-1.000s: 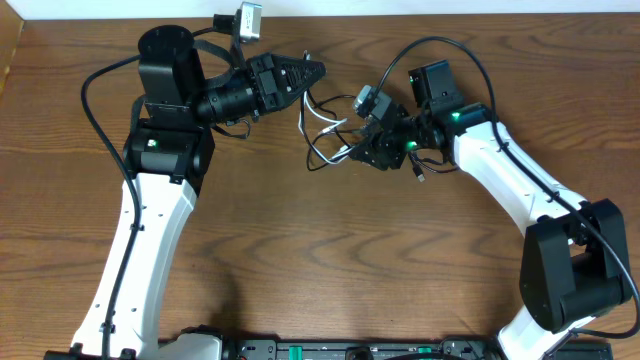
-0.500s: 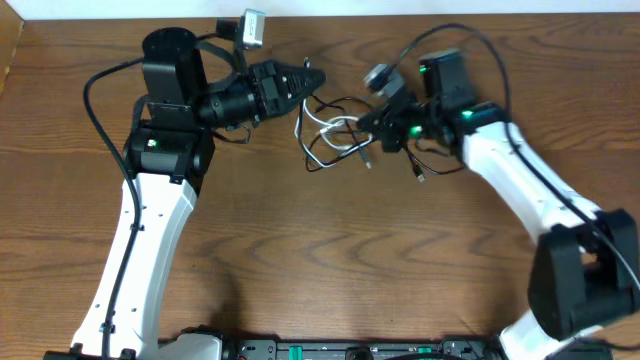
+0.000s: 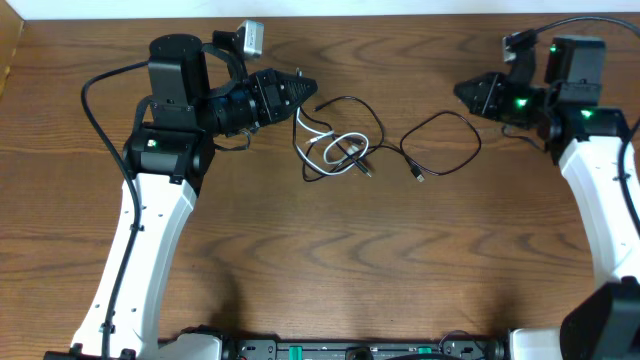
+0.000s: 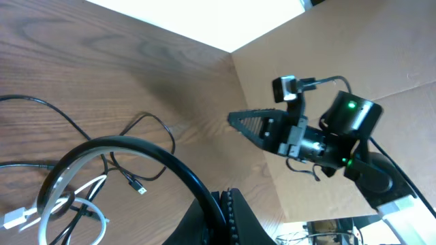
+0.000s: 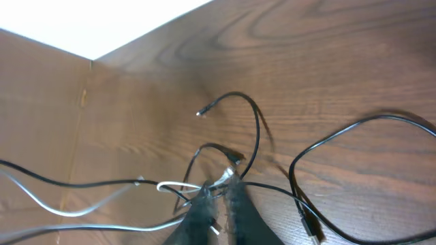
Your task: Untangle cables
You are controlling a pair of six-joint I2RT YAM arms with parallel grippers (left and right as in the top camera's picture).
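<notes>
The thin black cord [image 3: 476, 140] runs from the left gripper in a wide loop to the right, and its plug [image 3: 420, 178] lies on the wood. The white cord [image 3: 335, 150] lies coiled in a small knot with part of the black cord at the table's middle. My left gripper [image 3: 308, 88] is shut on the black cord, which arcs out of the jaws [image 4: 225, 196] in the left wrist view. My right gripper [image 3: 466, 93] hovers far right, fingers together and empty [image 5: 218, 194]. The knot [image 5: 204, 185] shows beyond its fingertips.
A brown cardboard wall [image 3: 10, 45] stands at the table's left edge and also shows in the right wrist view [image 5: 41, 102]. The table's back edge [image 3: 400, 14] runs just behind both grippers. The left arm's own thick black wire [image 3: 88, 105] loops beside its base.
My right gripper left the tangle and swung up and far right. The black cord's loop and plug now lie spread to the right of the knot. The left gripper has barely moved.
</notes>
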